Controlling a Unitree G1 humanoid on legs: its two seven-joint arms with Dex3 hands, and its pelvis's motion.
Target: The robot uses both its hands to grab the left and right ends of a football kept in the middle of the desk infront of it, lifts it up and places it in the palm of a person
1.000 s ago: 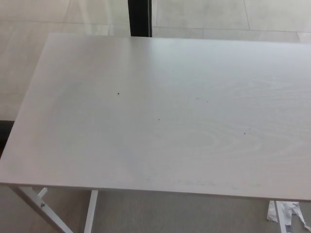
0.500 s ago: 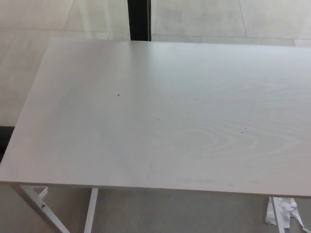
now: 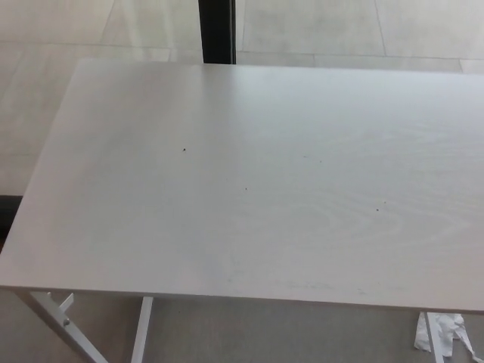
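While the head view looks down on the pale, wood-grained desk (image 3: 249, 189), neither the left hand nor the right hand shows anywhere, so whether they are released, clenched or grasping cannot be told. The football is not visible either, and its place cannot be told from this view.

The desk fills most of the picture, its far edge running from 10 o'clock to 2 o'clock and its near edge from 8 o'clock to 4 o'clock. A few tiny dark specks (image 3: 186, 149) dot its top near the centre and toward 9 o'clock. White desk legs (image 3: 141, 329) show beneath the near edge at 7 o'clock. A crumpled white scrap (image 3: 442, 336) lies on the grey floor at 5 o'clock, just beside another white leg. Beyond the far edge, at 12 o'clock, a dark upright post (image 3: 218, 30) stands against light floor tiles (image 3: 318, 26).
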